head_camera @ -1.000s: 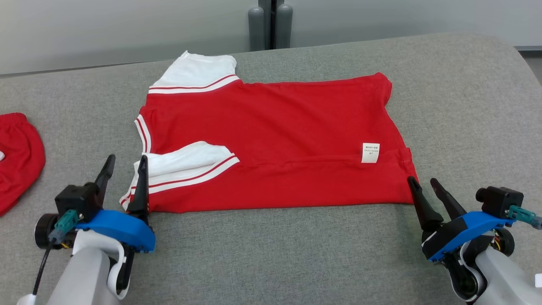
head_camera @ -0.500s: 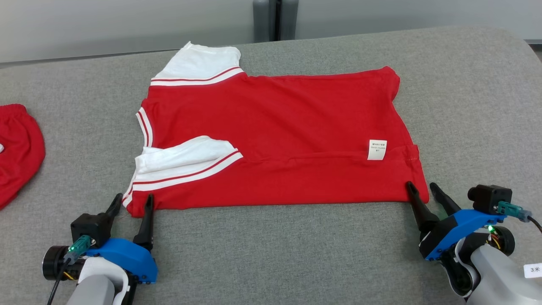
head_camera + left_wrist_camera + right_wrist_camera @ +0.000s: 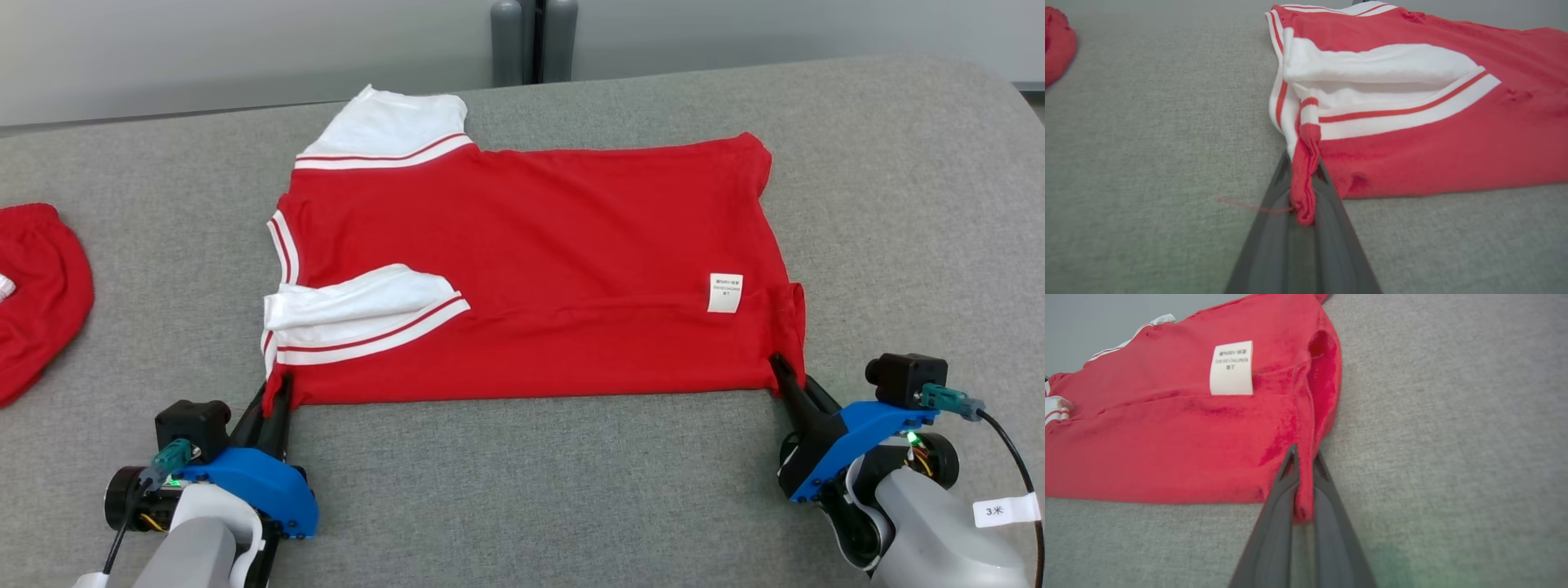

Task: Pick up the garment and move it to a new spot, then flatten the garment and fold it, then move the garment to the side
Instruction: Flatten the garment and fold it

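Grey table w/ garment; L end effector & R end effector clamped on near corners

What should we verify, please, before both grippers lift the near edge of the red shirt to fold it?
1. The left gripper is shut on the near left corner of the shirt: ok.
2. The right gripper is shut on the near right corner: ok.
3. Each pinch has caught every layer: cannot tell.
4. The near sleeve is folded in over the body: ok.
5. The far sleeve is folded in: not ok, it juts past the far edge.
6. The other red garment lies apart from the shirt: ok.
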